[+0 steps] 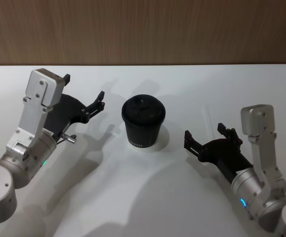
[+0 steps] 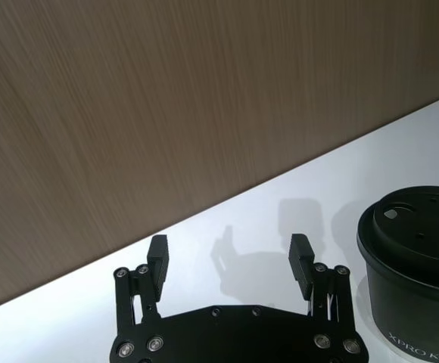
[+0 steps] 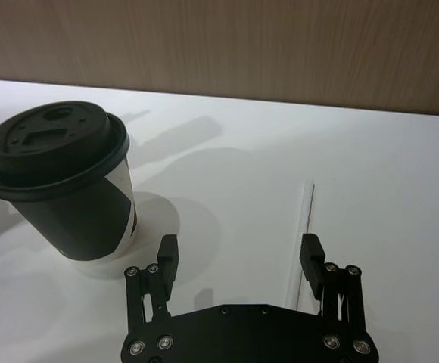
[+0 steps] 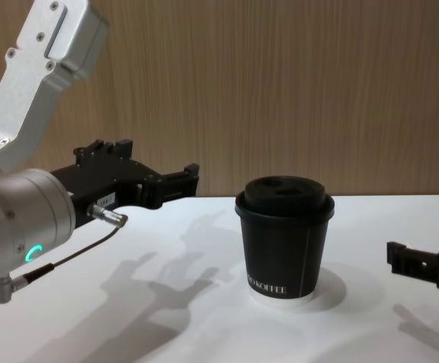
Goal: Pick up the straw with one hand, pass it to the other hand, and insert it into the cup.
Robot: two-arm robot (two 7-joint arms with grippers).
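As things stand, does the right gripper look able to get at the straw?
Probably yes. The straw lies flat on the table close ahead of the open right gripper, with nothing between them; the cup stands off to one side.

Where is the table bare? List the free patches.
Free: table in front of the cup, toward the robot; far strip along the wooden wall. Crowded: both sides of the cup, with the left gripper, the right gripper and the straw by it.

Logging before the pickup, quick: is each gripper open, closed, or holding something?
Left gripper: open, holding nothing.
Right gripper: open, holding nothing; the straw lies on the table by it.
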